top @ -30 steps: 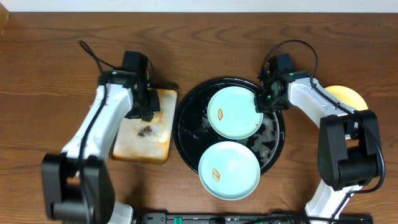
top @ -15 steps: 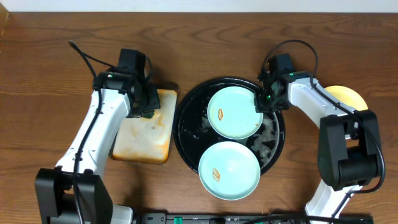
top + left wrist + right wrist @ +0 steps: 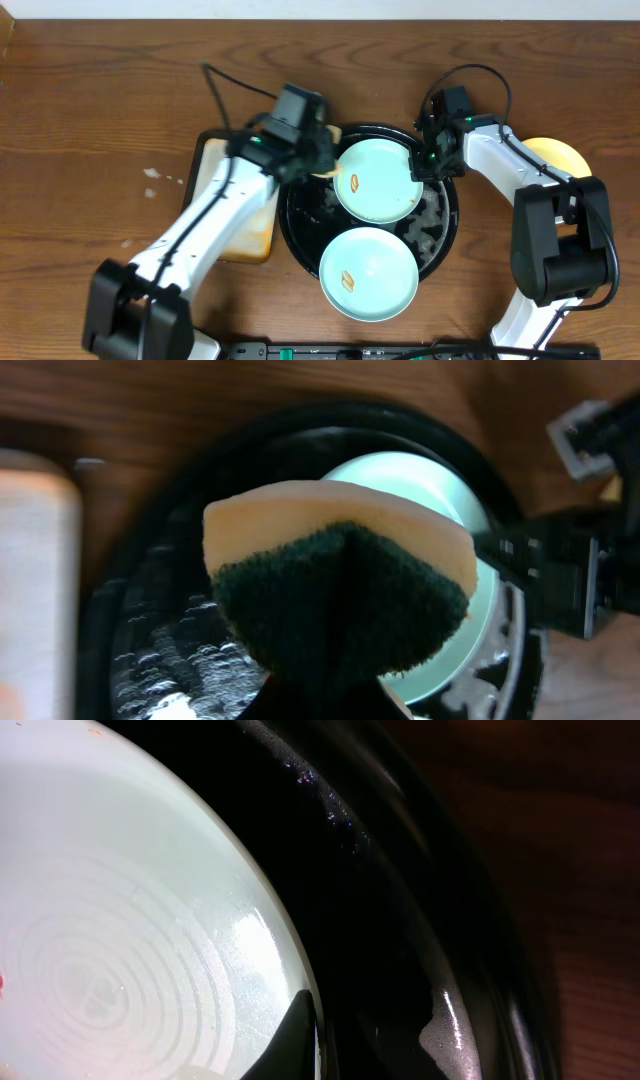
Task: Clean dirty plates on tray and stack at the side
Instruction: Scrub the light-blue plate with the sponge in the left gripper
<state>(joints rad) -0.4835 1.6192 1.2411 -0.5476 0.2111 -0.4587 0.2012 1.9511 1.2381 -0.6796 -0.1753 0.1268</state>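
At front, near mint-blue plate (image 3: 367,273), orange smear, overhanging black tray (image 3: 300,215) rim. Behind, far mint-blue plate (image 3: 376,180) inside tray, smeared too. At its left edge, left gripper (image 3: 318,167) clamped on sponge (image 3: 340,575); right gripper (image 3: 428,160) pinching right rim. Wrist views only: green scrub face, plate's rings. Overhead only: yellow plate (image 3: 557,155) on surface (image 3: 100,100), far right.

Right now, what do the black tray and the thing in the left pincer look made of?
The tray: probably glossy plastic or lacquer, judging by its sharp, wet-looking glints. The sponge: soft yellow foam backed with a dark green fibrous scouring face, matte and fuzzy.
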